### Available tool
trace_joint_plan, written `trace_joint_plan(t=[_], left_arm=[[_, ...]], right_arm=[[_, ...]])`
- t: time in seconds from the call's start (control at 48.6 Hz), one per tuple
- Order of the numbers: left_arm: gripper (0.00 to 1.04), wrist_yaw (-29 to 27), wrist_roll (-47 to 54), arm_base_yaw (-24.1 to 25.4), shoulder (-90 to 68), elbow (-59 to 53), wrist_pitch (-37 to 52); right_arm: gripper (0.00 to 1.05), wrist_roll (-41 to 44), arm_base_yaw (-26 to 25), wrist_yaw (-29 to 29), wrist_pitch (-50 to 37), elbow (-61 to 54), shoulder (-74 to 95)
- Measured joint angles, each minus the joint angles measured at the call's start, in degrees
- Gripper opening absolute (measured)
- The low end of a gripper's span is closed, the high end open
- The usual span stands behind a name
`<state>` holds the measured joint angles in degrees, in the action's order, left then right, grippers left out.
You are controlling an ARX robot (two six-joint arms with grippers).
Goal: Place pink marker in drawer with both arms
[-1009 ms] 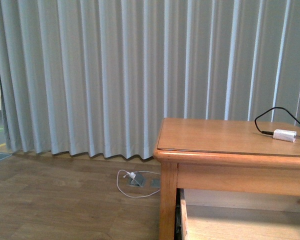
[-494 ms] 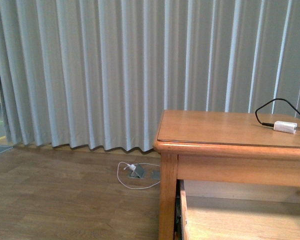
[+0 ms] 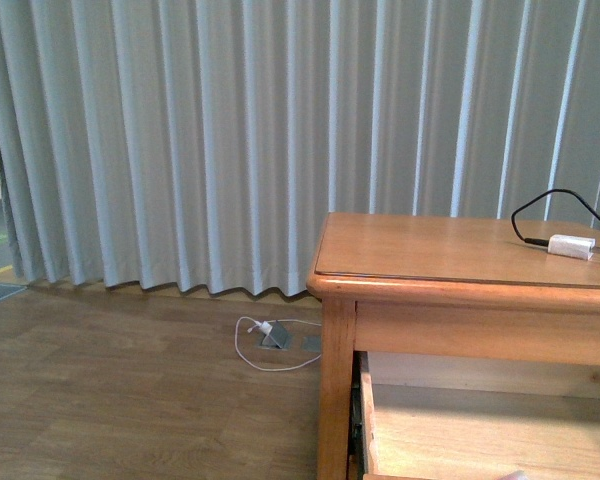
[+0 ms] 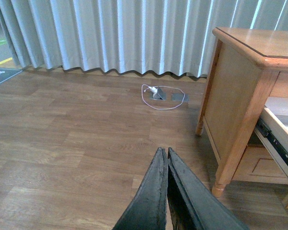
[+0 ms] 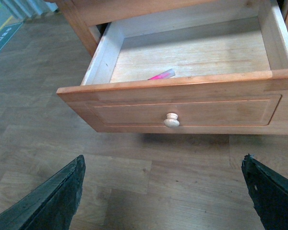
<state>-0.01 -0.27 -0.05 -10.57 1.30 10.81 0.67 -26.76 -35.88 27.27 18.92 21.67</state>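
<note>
1. Looking into the drawer [image 5: 134, 112] from my right wrist: it is pulled out of the dresser [image 5: 77, 12], and its bare wooden floor is in full view.
2. Contents: the pink marker [image 5: 162, 74] lies flat inside, just behind the front wall and left of centre. I see nothing else in there.
3. Counts for the drawer: one marker and one round knob [image 5: 171, 120] on the framed front.
4. My right gripper [image 5: 163, 163] hangs in front of the drawer over the floor. Its fingers [image 5: 53, 201] are spread wide apart and hold nothing.
5. My left gripper [image 4: 164, 152] is over the wooden floor [image 4: 77, 139], well apart from the dresser's side. Its fingers [image 4: 151, 191] are pressed together, tips touching, with nothing between them.
6. On the dresser top [image 3: 430, 250], front view: one white charger block [image 3: 570, 246] with one black cable [image 3: 540, 205] looping behind it, near the right edge.
7. On the floor by the curtain [image 3: 180, 140]: one white cable [image 3: 270, 340] coiled at two grey floor plates [image 3: 310, 342].
8. The front view shows neither arm, only the open drawer's inside at the lower right.
</note>
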Motion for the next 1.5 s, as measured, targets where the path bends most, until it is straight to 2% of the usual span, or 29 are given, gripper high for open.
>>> trace_joint_plan(t=[0.062,0.124,0.288,0.329,0.371,0.412,0.453,0.515,0.7,0.762,0.865,1.153,1.503], left_arm=[[0.04,-0.02,0.0,0.0,1.99,0.02,-2.08],[0.04,0.02,0.0,0.0,7.93,0.02,-9.77],[0.05,0.02,-0.04,0.0,10.25,0.02,-10.69],[0.09,0.0,0.0,0.0,10.29,0.02,-10.69],[0.18,0.02,0.0,0.0,10.32,0.02,-10.69],[0.25,0.02,0.0,0.0,10.32,0.02,-10.69],[0.3,0.0,0.0,0.0,10.32,0.02,-10.71],[0.41,-0.04,0.0,0.0,10.32,0.02,-10.73],[0.73,-0.02,0.0,0.0,10.32,0.02,-10.78],[0.82,-0.02,0.0,0.0,10.32,0.02,-10.78],[1.0,-0.02,0.0,0.0,10.32,0.02,-10.78],[0.99,-0.02,0.02,0.0,10.32,0.02,-10.78],[0.99,-0.02,0.02,0.0,10.32,0.02,-10.78]], right_arm=[[0.96,0.0,0.0,-0.02,0.0,0.0,0.0],[0.96,0.0,0.0,0.0,0.0,0.0,0.0],[0.96,0.0,0.0,0.0,0.0,0.0,-0.04],[0.96,0.0,0.0,0.0,0.0,0.0,-0.04],[0.96,-1.27,0.9,2.91,-2.8,-1.07,-1.46],[0.96,-2.62,3.28,10.86,-10.58,-4.46,-4.81],[0.96,-3.21,4.55,14.71,-14.16,-6.08,-6.93],[0.96,-3.5,6.36,18.25,-14.84,-6.16,-8.5],[0.96,-3.48,12.81,19.5,-9.92,-5.09,1.68],[0.96,-3.45,14.91,19.58,-10.78,-4.5,5.99],[0.96,-2.58,17.81,20.26,-16.98,-3.21,16.09],[0.96,-2.45,22.25,24.17,-32.83,2.84,45.44],[0.96,-3.74,24.46,28.61,-45.51,10.88,68.08]])
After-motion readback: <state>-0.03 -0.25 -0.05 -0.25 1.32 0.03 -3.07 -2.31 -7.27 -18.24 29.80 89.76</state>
